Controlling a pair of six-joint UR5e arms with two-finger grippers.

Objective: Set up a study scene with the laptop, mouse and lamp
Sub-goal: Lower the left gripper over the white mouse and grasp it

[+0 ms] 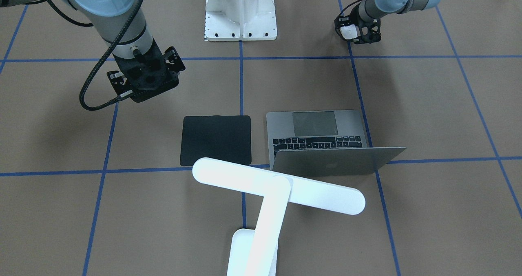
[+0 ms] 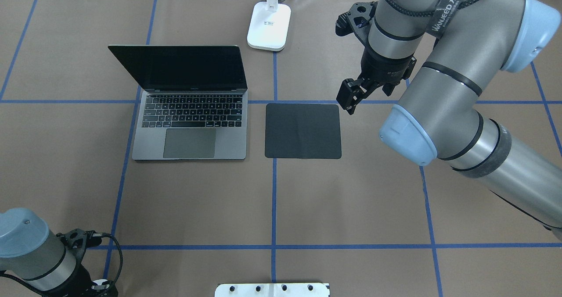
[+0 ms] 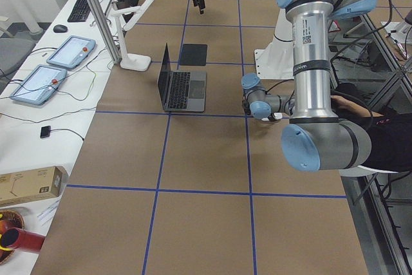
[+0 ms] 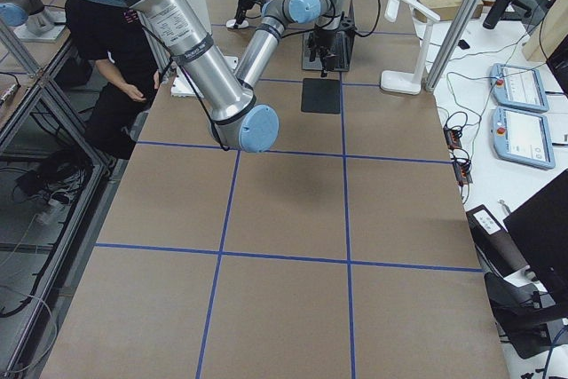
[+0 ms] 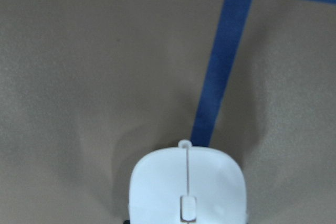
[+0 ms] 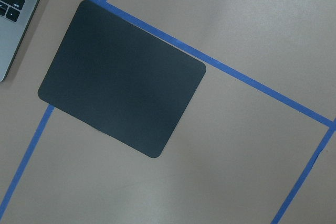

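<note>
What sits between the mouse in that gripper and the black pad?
Nothing visible: bare table lies between the mouse in the left gripper and the mouse pad. The laptop lies close beside that path.

White oval mouse (image 5: 187,187) at bottom centre, cut off by the lower edge, thin centre line and small wheel on top, soft shadow around it on brown table surface (image 5: 79,77), blue tape line (image 5: 215,77) meeting its front tip.

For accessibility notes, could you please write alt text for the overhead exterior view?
An open laptop sits left of a black square pad, lamp base beyond. The right gripper hovers by the pad's far right corner; the left arm shows bottom left.
</note>
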